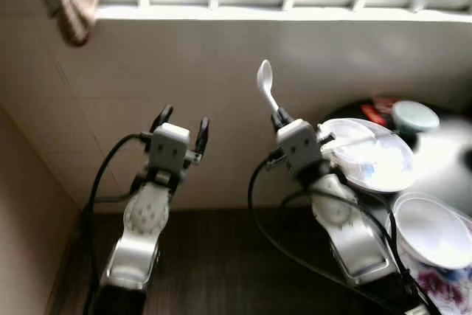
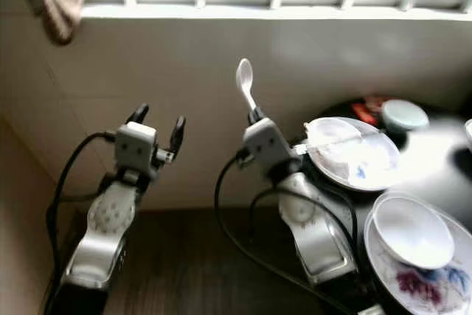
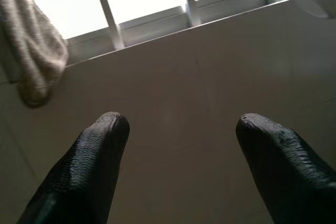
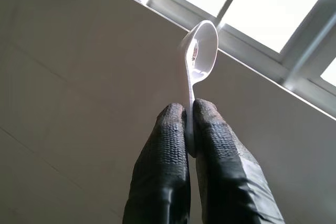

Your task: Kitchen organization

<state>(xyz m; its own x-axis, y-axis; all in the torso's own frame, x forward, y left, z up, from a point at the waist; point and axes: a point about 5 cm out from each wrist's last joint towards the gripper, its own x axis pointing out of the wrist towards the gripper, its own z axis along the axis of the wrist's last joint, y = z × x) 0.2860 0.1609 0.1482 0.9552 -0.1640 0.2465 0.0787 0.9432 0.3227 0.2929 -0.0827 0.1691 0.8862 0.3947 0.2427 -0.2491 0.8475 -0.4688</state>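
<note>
One white spoon (image 4: 198, 56) is held upright before the tiled wall, clamped in the right gripper (image 4: 189, 116), the left gripper (image 1: 181, 125) is spread empty, and a white bowl (image 2: 411, 232) is seen, blurred, nested on a floral plate (image 2: 413, 282).

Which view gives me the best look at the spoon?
The right wrist view: the white spoon is close, its handle pinched between the fingers. Both eye views show it small and upright. The left wrist view catches only its bowl edge.

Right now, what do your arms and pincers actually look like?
Two silver metal arms, each trailing a black cable. The left gripper and right gripper each sit on a boxy grey wrist block and have two long black fingers with a fine textured surface.
</note>
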